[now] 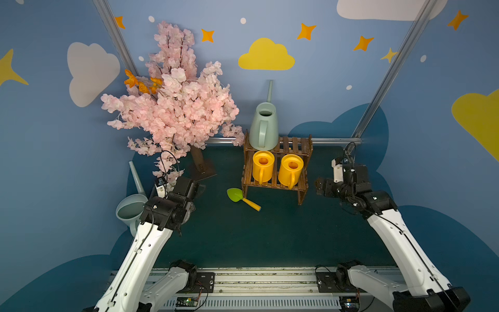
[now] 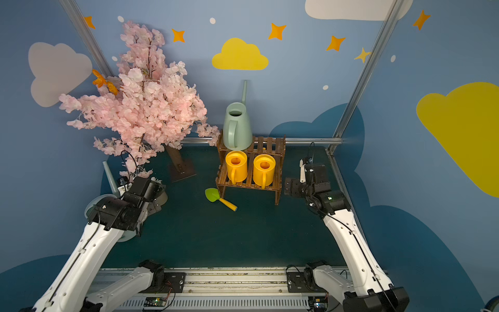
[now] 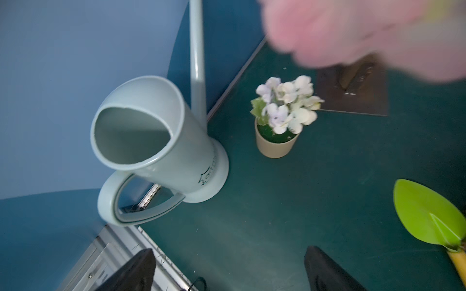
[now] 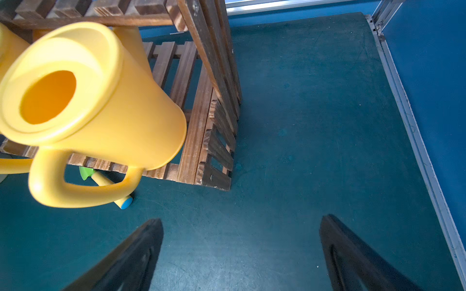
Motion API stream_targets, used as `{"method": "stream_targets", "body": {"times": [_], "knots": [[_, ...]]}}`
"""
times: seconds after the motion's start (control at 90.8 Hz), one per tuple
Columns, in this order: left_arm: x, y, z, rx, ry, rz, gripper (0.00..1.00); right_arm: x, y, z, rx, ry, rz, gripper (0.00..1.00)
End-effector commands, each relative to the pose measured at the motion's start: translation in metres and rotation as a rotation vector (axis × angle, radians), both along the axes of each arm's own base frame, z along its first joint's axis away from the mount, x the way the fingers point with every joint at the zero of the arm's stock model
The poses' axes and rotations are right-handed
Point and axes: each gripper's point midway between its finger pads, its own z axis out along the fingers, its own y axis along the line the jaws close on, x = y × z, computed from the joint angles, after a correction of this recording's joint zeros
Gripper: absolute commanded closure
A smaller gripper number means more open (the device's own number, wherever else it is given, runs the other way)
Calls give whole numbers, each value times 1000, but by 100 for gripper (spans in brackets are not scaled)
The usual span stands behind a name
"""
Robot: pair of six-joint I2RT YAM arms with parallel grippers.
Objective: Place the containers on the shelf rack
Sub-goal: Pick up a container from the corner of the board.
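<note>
The loose can (image 3: pixel 191 156) stands upright at the left edge of the surface, hard against the wall. Its long spout (image 3: pixel 196 50) runs up along that wall toward the far-left corner, and its loop handle (image 3: pixel 108 201) faces the near edge. It looks like thin hollow plastic, so I'd judge it light, stiff and rather slick, and tail-heavy from that spout. The handle seems the place to take it, clamped across the top of the loop. The rim wall beside the handle would be a poorer second choice, since smooth sides may slip.

The left pincer (image 3: pixel 230 252) hangs above the surface just near the handle, jaws apart and empty. A flower pot (image 3: pixel 276 146) stands close beside the can, and the trowel (image 3: pixel 426 216) lies farther toward the middle. Pink tree (image 1: pixel 172 102) blossom overhangs this corner, and I think the spout could snag it on the way up.

The rack (image 1: pixel 302 186) stands at the far edge. It carries two yellow cans (image 1: pixel 263 166) on the lower tier and a green can (image 1: pixel 263 129) on the left of the upper tier. The slats (image 1: pixel 295 146) beside the green can are bare, a likely spot for the loose can.

The right pincer (image 4: pixel 242 219) hovers by the rack's right side, jaws apart and holding nothing.
</note>
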Motion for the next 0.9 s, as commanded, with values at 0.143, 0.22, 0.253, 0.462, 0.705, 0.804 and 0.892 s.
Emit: {"method": "stream_targets", "body": {"times": [0.143, 0.22, 0.253, 0.462, 0.705, 0.804, 0.892], "knots": [[-39, 35, -5, 40, 74, 165, 1, -2, 0, 4, -3, 1, 13, 2], [-43, 42, -7, 42, 69, 188, 0, -2, 0, 4, -7, 4, 16, 2], [-44, 45, -8, 44, 73, 185, 0, -2, 0, 4, -8, 5, 17, 2], [-37, 56, -31, -41, 46, 195, 0, -2, -2, 1, -22, 19, 18, 2], [-31, 71, -37, -34, 41, 209, 0, -6, -4, -1, -23, 28, 13, 2], [-31, 74, -38, -23, 48, 209, 0, -7, -4, -5, -19, 37, 7, 2], [-31, 78, -38, 0, 51, 218, 0, -8, -3, -8, -8, 45, 6, 2]]}}
